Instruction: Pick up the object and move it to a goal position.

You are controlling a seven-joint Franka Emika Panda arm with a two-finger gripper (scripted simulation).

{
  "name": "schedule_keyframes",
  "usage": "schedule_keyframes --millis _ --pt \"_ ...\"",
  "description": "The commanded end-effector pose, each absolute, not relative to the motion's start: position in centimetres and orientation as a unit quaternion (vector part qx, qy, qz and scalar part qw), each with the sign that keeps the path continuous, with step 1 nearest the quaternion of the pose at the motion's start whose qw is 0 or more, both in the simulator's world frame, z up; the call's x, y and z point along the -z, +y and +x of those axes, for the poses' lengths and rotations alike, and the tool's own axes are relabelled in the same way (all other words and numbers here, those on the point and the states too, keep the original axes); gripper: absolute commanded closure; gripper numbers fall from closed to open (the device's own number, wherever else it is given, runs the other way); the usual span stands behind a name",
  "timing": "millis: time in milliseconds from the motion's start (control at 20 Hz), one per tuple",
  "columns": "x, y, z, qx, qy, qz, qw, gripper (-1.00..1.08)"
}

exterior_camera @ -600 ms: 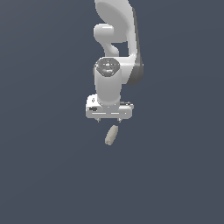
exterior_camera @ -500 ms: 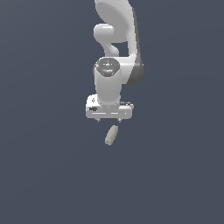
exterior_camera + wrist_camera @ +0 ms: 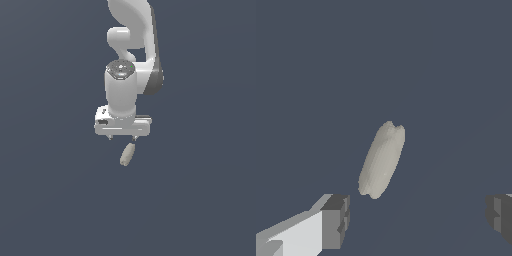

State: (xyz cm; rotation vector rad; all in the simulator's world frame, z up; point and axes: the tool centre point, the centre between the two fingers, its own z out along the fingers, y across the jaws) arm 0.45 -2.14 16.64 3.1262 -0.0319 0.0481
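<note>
- The step in hand reads as the approach before the grasp: the white, blocky two-fingered claw of the white robot arm hangs over the small beige-grey, matte, elongated lump with rounded ends, which is not yet gripped.
- In the exterior view the lump sits just off the claw at about 5 o'clock from its midpoint; whether anything touches it there I cannot tell.
- The wrist view settles the claw's state: its dark grey fingertips stand spread wide, well apart from each other, and the lump lies clear of both, nearer one fingertip than the other.
- In that view the lump's long axis is tilted, running roughly from 1 o'clock to 7 o'clock, on a plain dark blue-grey counter.
- No goal marker shows in either view.
- Next, in my judgement, the claw must centre on the lump, drop until the fingertips straddle its narrow waist, then close across the short axis before lifting.
</note>
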Motion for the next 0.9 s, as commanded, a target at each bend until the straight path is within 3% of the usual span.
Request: schedule_keyframes --millis 0,850 --pt "-16.9 -2.2 0.6 -0.019 -0.010 1.000 0.008 -0.92" --pt "-12.8 -1.1 0.8 -0.009 -0.101 0.995 0.002 -0.92"
